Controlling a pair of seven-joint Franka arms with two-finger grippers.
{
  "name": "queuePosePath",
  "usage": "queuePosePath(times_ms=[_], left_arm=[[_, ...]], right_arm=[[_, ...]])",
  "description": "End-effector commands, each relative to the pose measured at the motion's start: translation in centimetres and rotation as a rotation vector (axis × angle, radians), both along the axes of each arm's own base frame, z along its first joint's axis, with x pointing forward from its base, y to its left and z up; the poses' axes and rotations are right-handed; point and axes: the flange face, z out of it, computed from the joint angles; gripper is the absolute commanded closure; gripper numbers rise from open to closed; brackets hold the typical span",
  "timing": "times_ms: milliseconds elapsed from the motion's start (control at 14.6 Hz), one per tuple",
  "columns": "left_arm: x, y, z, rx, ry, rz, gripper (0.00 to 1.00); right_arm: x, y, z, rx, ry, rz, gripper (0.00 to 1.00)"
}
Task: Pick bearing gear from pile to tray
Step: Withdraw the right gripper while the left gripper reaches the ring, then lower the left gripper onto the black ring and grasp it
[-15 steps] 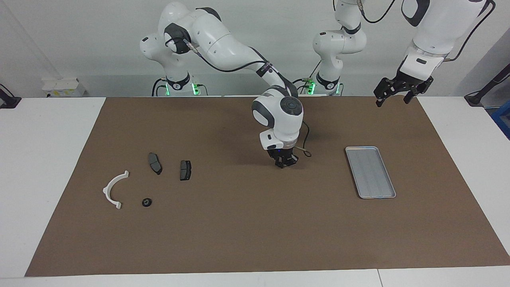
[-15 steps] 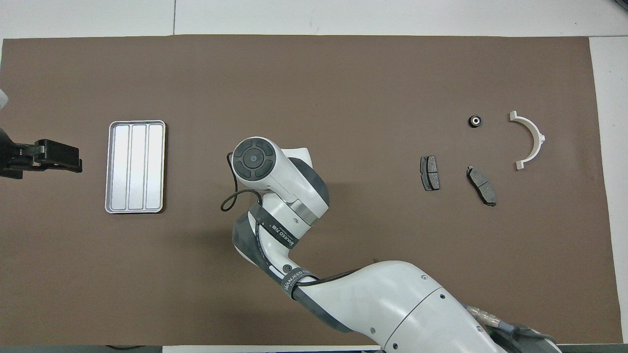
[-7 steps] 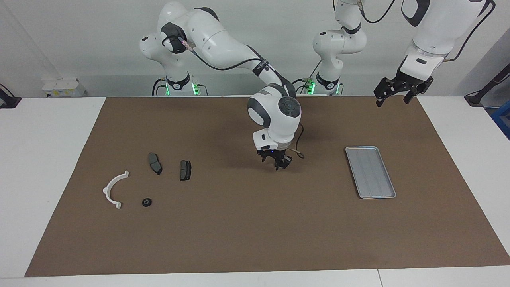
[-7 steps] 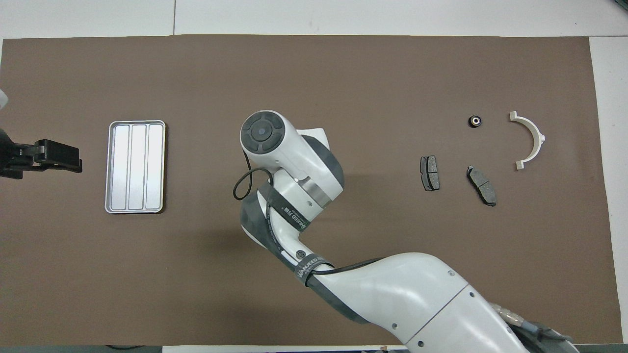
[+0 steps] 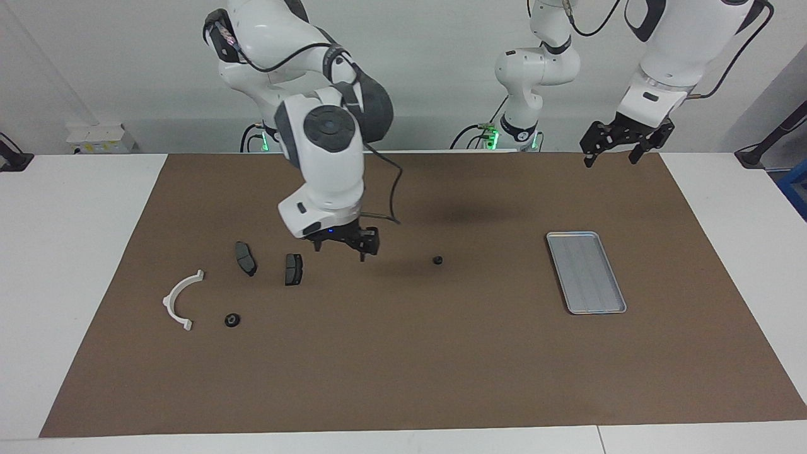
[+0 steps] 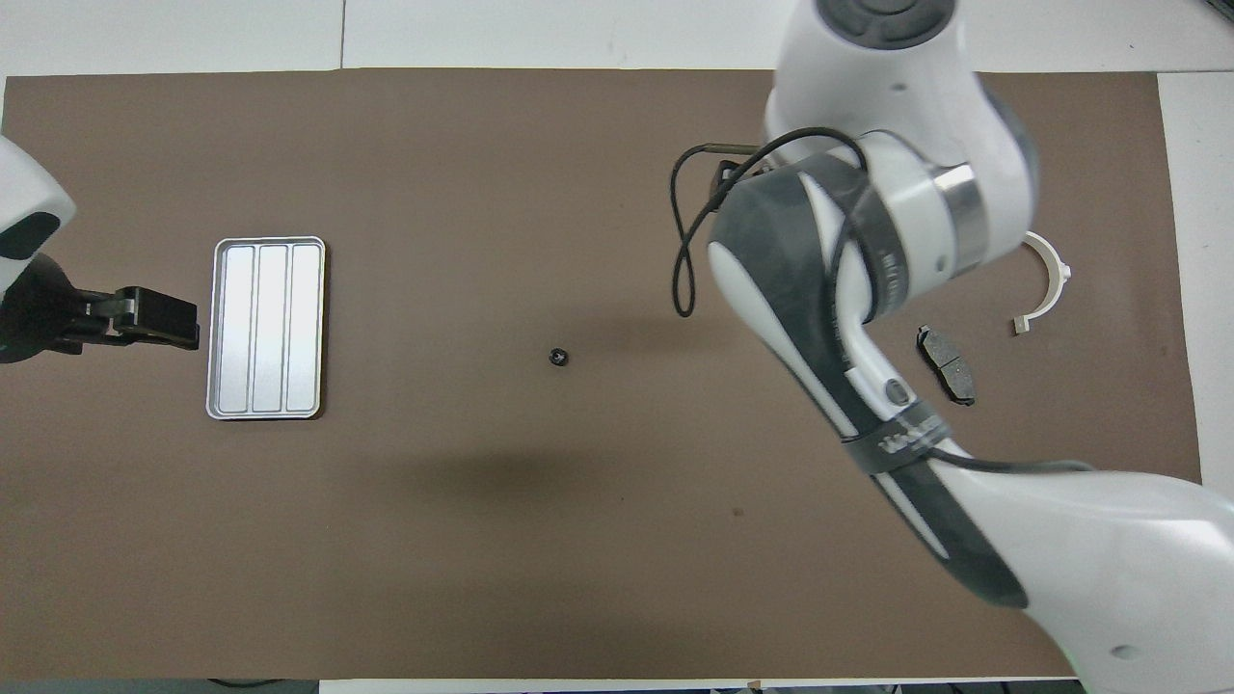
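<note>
A small black bearing gear [image 5: 436,260] [image 6: 556,357] lies alone on the brown mat, between the pile and the tray [image 5: 586,272] [image 6: 267,328]. The pile holds a white half-ring [image 5: 179,299] [image 6: 1048,280], two dark brake pads [image 5: 245,258] [image 5: 293,268] and a second black round piece [image 5: 232,320]. My right gripper [image 5: 343,246] hangs open and empty over the mat beside the brake pad closest to the middle of the mat. In the overhead view its own wrist hides it. My left gripper [image 5: 613,154] [image 6: 154,320] waits open, up in the air beside the tray. The silver tray has nothing in it.
The brown mat [image 5: 403,366] covers most of the white table [image 5: 69,252]. In the overhead view the right arm [image 6: 868,289] covers one brake pad and the pile's round piece, leaving one brake pad [image 6: 946,350] showing.
The right gripper opened, left the black bearing gear on the mat at mid-table, then rose and swung toward the pile. The left gripper barely shifted.
</note>
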Motion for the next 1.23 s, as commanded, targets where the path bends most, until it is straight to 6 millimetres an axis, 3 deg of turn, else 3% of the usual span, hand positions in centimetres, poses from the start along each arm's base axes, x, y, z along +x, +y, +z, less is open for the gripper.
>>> queuePosePath(times_ms=[0,69,206,411,548,754,891,960,1097,1165], left_arm=[[-1.6,-4.6,0.2,0.015,0.005,-0.099,0.00],[-2.1,-6.2,0.2,0.015,0.006,-0.124,0.00],[-2.5,-7.5,0.2,0.017,0.001,-0.117,0.00],[-2.5,-10.0,0.4,-0.008,-0.069,0.014,0.00],[-3.2,-12.4,0.5,-0.016,-0.086,0.005,0.00],[-3.3,-13.0,0.2,-0.042,-0.097,0.039,0.00],[-2.9,-14.4,-2.6,-0.138,-0.115,0.192,0.00],[-2.9,-16.2,-4.1,-0.139,-0.100,0.206,0.00],[-1.4,-21.0,-9.9,-0.128,-0.050,0.287,0.00],[-1.0,-23.8,-14.2,-0.109,-0.025,0.292,0.00]], right_arm=[[1.7,-7.1,-1.2,0.025,0.035,0.118,0.00],[2.0,-9.7,-2.1,0.024,0.049,0.115,0.00],[2.2,-13.8,-3.8,0.010,0.048,0.081,0.00],[2.2,-19.7,-10.0,-0.023,0.036,0.026,0.00],[2.1,-21.7,-13.5,-0.038,0.015,0.020,0.00],[2.9,-23.3,-17.6,-0.027,0.002,0.003,0.00],[3.3,-23.3,-19.1,-0.020,-0.014,0.006,0.00],[3.5,-23.2,-19.5,-0.019,-0.021,0.007,0.00],[3.7,-23.2,-20.4,-0.010,-0.035,0.005,0.00],[3.8,-23.1,-20.9,-0.008,-0.040,0.005,0.00]])
